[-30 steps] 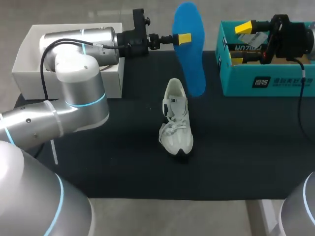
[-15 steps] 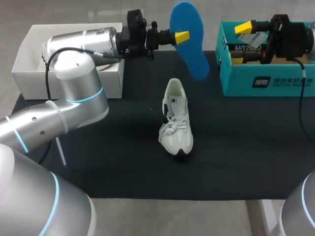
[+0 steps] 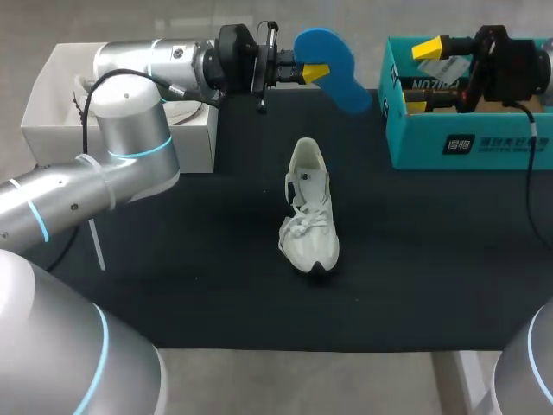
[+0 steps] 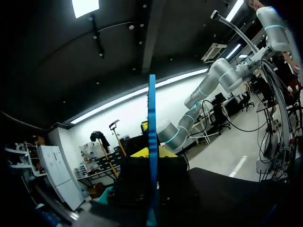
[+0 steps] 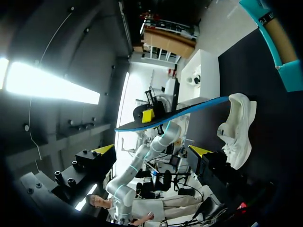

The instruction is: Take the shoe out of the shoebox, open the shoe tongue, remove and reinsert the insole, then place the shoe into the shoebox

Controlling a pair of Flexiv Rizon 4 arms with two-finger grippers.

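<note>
Left gripper — clamped on the blue insole, which is held in the air over the far edge of the desk, between the white box and the teal shoebox. Right gripper — fingers apart, empty, over the teal shoebox. The shoe lies mid-desk, toe toward the near edge.

Robotics lab bench, silver jointed left arm, cabled right arm, black-matted table beneath them
</note>
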